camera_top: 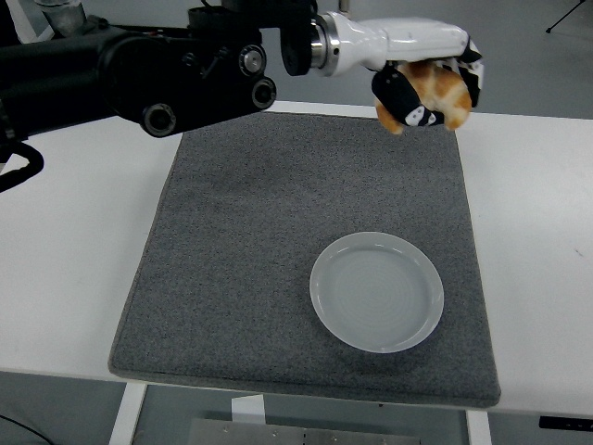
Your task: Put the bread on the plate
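Note:
My left hand is curled around a golden-brown bread roll and holds it in the air over the far right part of the grey mat. The left arm stretches across the top of the view from the left edge. An empty white plate lies on the mat at the near right, well below the hand in the picture. The right arm does not show.
The white table extends to both sides of the mat. A small grey object stands on the floor at the top left, behind the arm.

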Robot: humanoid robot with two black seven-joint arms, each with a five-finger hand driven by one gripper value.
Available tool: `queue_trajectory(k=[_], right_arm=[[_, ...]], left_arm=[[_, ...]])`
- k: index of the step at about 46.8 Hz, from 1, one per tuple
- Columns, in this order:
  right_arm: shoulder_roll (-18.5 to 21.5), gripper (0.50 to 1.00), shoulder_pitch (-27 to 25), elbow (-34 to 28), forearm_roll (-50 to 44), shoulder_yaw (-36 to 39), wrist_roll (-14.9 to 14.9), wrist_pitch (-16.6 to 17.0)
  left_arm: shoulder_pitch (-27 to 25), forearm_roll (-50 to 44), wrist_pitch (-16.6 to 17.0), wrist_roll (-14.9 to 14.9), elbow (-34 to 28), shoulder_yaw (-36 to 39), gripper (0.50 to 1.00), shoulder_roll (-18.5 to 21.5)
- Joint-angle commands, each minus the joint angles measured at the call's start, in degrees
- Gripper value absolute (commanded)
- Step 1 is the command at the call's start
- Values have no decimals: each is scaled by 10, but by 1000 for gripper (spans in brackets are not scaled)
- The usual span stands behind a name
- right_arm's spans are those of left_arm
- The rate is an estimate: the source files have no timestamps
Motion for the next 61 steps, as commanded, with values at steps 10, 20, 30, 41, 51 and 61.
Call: queue_trajectory(k=[10, 20, 30, 41, 51, 61], right_arm=[[0, 952, 0, 0, 0, 0, 0, 0], [0, 952, 0, 0, 0, 0, 0, 0], [0, 952, 0, 0, 0, 0, 0, 0], [0, 952, 0, 0, 0, 0, 0, 0], [0, 952, 0, 0, 0, 0, 0, 0], [0, 952, 0, 0, 0, 0, 0, 0]], left_arm=[[43, 91, 35, 0, -35, 1, 500, -32], [134, 165, 71, 0, -47, 0, 500, -32], [209, 195, 82, -1, -44, 0, 500, -34], [248, 200, 99, -1, -32, 0, 500, -58], [270, 200, 99, -2, -11, 0, 500, -64], [299, 200, 99, -4, 3, 0, 500, -67]])
